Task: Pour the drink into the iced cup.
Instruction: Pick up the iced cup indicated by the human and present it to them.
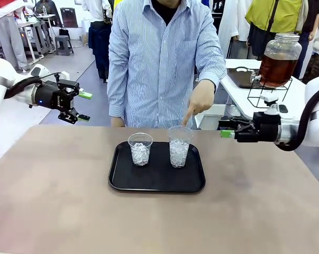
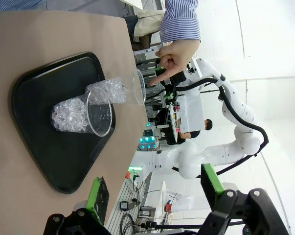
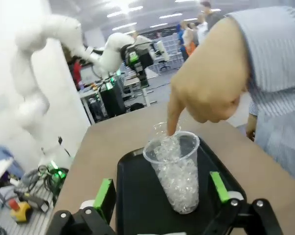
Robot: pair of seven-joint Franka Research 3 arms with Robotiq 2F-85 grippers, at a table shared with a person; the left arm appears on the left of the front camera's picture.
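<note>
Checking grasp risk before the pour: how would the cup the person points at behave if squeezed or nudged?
The pointed-at cup looks like thin clear plastic, so it would probably flex under a squeeze. Ice fills most of it, likely adding weight. It is tall and narrow-based, so a high push may tip it; the smooth tray may let it slide.

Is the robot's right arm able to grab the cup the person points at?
Probably yes. The right gripper is open and faces the pointed-at cup from the side, with nothing standing between them. The person's hand hangs over the rim, so a top approach looks blocked.
</note>
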